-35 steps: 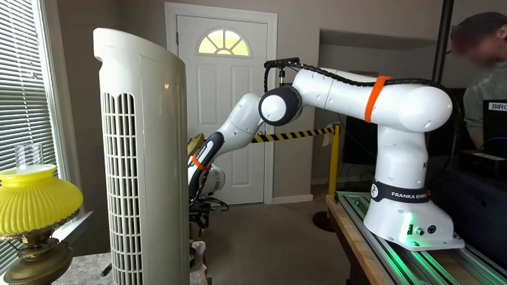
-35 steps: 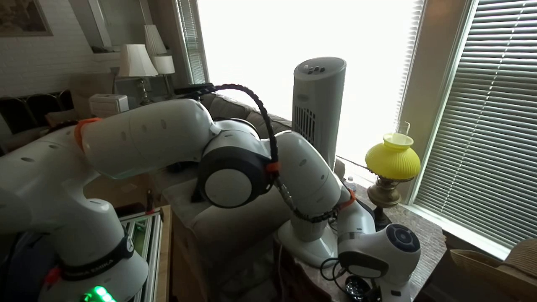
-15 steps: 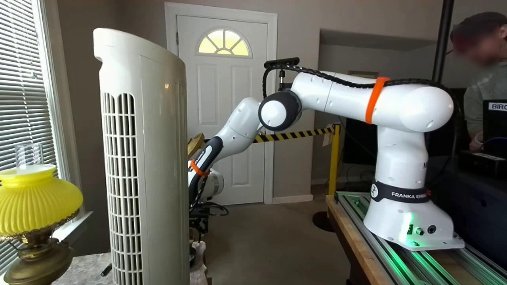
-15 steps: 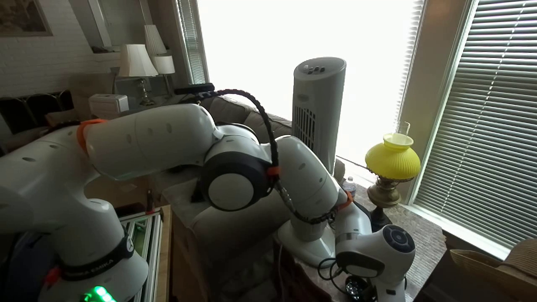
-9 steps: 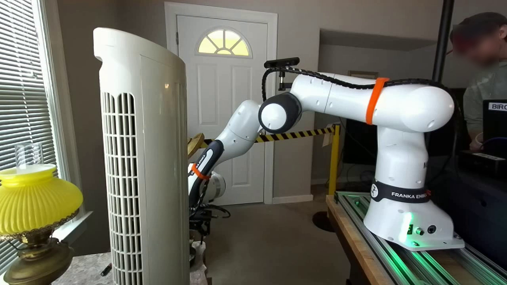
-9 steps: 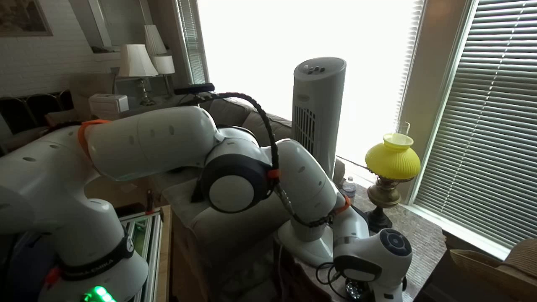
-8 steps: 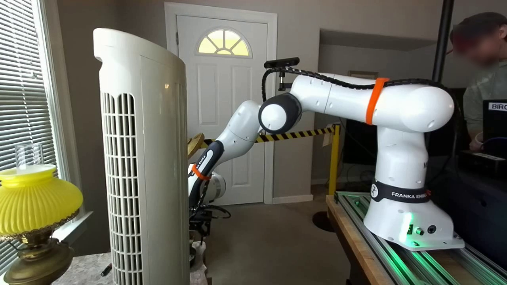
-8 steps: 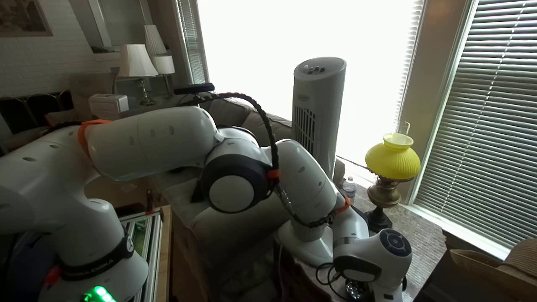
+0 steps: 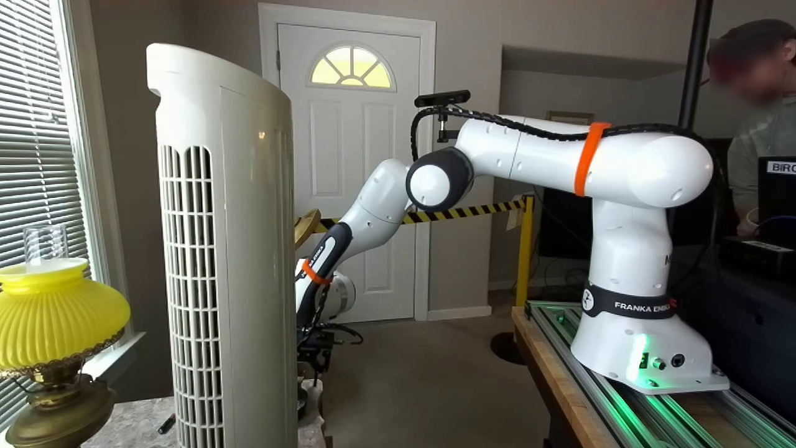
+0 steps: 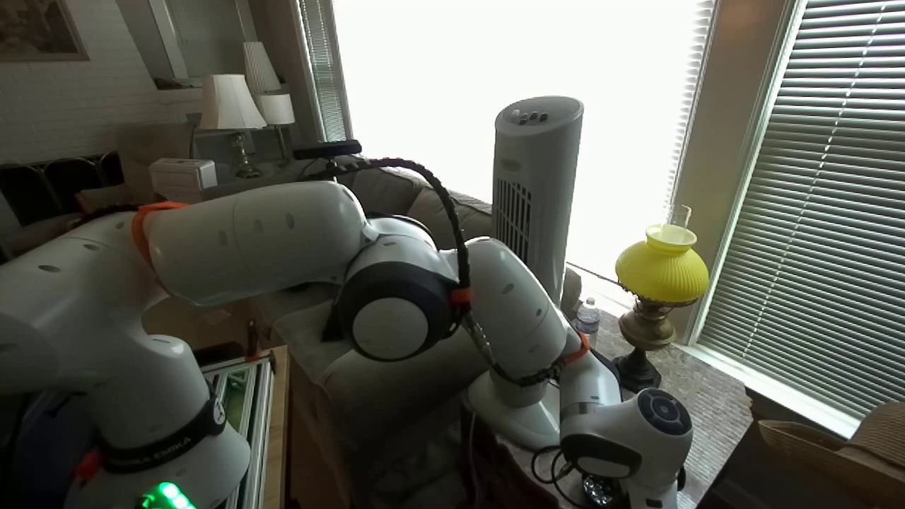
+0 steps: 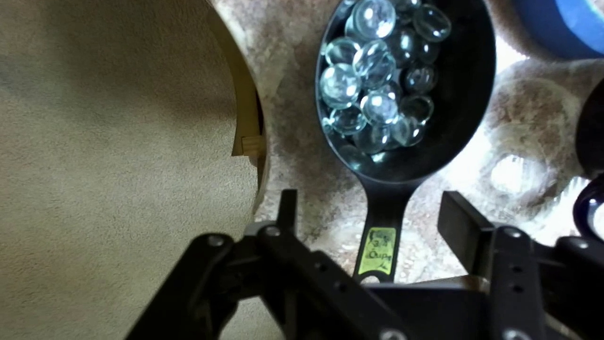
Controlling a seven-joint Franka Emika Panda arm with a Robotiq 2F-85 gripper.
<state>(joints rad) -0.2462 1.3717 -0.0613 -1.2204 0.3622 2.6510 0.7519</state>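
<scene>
Here, seen from the wrist, a black measuring cup lies on a mottled tabletop, its bowl at twelve o'clock, its yellow-labelled handle pointing to six between the two fingers of the gripper, released and parted, one on each side. Around the bowl, a blue container sits at two o'clock, a dark round object at three and a dark ring with a pale middle at four, all cut off by the frame; beige carpet spreads at nine, beyond the tabletop's edge. In an exterior view, a tower fan at nine o'clock stands in front of the gripper and hides most of it. In an exterior view, a water bottle at four o'clock is partly hidden by the arm. Counted: one each of cup, container, fan, bottle and person; one brass hurricane lamp, yellow-shaded, in both exterior views; three pale lampshades at ten o'clock in an exterior view; and over a dozen clear glass marbles in the cup, overlapping too much to number exactly.
</scene>
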